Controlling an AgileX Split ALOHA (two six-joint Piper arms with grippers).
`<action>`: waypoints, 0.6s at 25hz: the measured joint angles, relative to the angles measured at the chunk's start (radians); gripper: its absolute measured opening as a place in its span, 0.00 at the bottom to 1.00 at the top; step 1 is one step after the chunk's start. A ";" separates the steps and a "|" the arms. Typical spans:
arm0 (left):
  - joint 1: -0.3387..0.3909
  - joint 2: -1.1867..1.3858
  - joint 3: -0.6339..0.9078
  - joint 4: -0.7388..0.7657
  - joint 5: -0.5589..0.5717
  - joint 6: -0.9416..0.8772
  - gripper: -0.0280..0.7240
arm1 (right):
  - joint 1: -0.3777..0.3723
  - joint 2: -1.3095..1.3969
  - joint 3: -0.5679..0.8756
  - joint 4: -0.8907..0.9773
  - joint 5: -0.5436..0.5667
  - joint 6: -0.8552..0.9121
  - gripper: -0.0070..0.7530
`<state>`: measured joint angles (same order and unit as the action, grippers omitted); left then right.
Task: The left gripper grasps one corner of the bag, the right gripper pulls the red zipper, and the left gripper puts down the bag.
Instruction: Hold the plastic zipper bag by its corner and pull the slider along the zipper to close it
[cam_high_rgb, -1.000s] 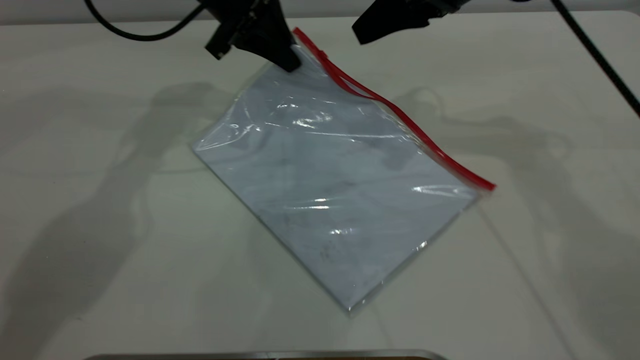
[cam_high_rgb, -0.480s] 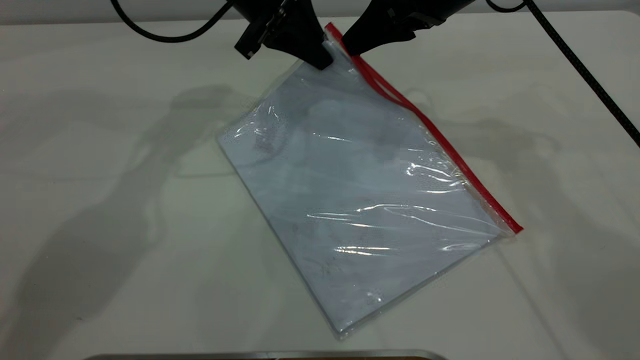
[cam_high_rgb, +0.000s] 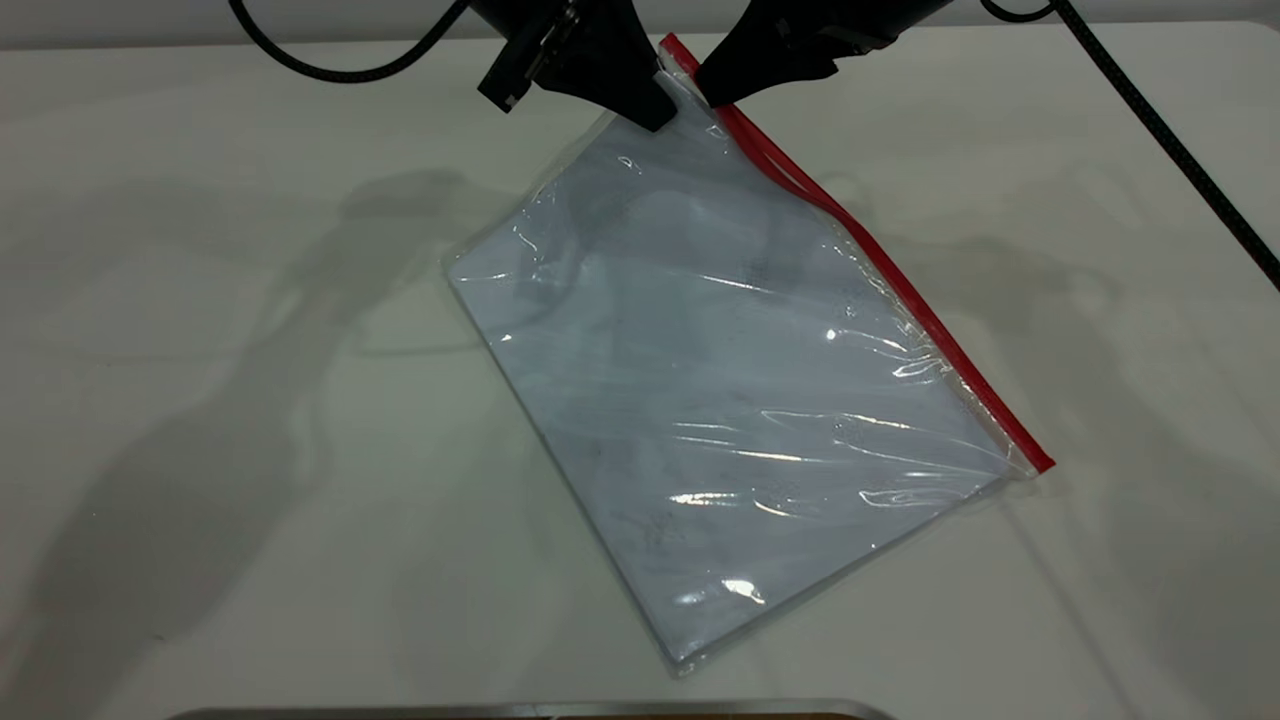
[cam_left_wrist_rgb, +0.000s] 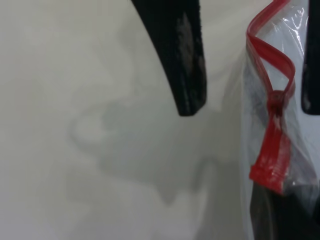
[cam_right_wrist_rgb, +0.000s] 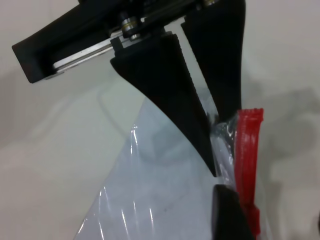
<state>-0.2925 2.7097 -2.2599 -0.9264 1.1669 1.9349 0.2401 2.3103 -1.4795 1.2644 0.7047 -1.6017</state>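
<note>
The bag (cam_high_rgb: 740, 380) is a clear pouch with white paper inside, tilted up from the table at its far end. My left gripper (cam_high_rgb: 655, 112) is shut on the corner of the bag (cam_high_rgb: 682, 88), at the far end of the red zipper (cam_high_rgb: 900, 290). My right gripper (cam_high_rgb: 712, 95) is beside it, open, its jaws straddling the red strip. In the left wrist view the right gripper's fingers (cam_left_wrist_rgb: 187, 60) stand either side of the red slider tab (cam_left_wrist_rgb: 275, 97). In the right wrist view the left gripper (cam_right_wrist_rgb: 220, 145) pinches the plastic next to the red strip (cam_right_wrist_rgb: 247, 150).
The white table (cam_high_rgb: 200, 400) carries the bag's low end. A grey metal edge (cam_high_rgb: 530, 710) runs along the near side. Black cables (cam_high_rgb: 1170, 130) trail from both arms at the back.
The left gripper carried the held corner to the right, swinging the bag round. The right gripper came down and left to the far end of the red zipper.
</note>
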 joint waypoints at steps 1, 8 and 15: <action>0.000 0.000 0.000 -0.007 0.000 0.001 0.11 | 0.000 0.000 0.000 0.000 0.000 0.000 0.55; 0.000 0.001 0.000 -0.015 0.000 -0.009 0.11 | 0.000 0.000 0.000 0.000 0.001 0.001 0.28; 0.000 0.001 0.000 -0.016 0.000 -0.064 0.11 | 0.000 0.000 0.000 -0.001 0.013 0.039 0.18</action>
<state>-0.2925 2.7106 -2.2599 -0.9426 1.1669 1.8705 0.2401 2.3103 -1.4795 1.2633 0.7172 -1.5625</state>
